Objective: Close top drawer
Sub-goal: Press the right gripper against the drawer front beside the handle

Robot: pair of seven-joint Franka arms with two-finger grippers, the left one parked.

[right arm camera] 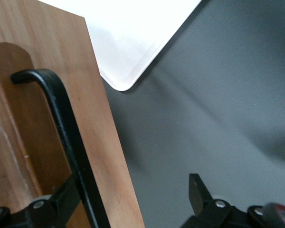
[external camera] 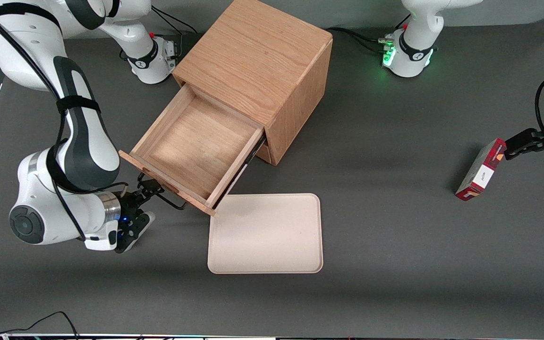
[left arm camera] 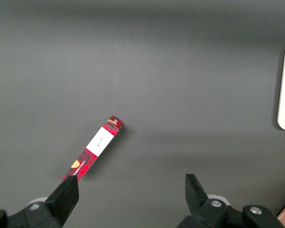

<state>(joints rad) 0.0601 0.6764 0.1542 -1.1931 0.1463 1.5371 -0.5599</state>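
One light oak top drawer [external camera: 196,148] of the boxy wooden cabinet [external camera: 258,66] stands pulled far out, a shallow box with nothing in it, bare wood floor showing. Its front panel points toward the front camera and the working arm's end of the table. Thin black wire handle [right arm camera: 69,142] runs along that front panel. The right arm's black two-finger gripper [external camera: 151,188] sits right at the handle; in the wrist view its fingers are spread apart, one finger [right arm camera: 64,197] against the wood side of the handle bar, the other finger [right arm camera: 198,192] out over the table, so the bar lies between them, not clamped.

Flat cream rectangular tray [external camera: 266,233] lies on the dark grey table [external camera: 395,245], empty, its corner just under the drawer's front corner, nearer the front camera than the cabinet. Drawer sides run straight back into the cabinet opening, nothing lying in that path. Open table between the gripper and the tray. Red plaid carton with white label [external camera: 480,171] stands well apart, toward the parked arm's end of the table.
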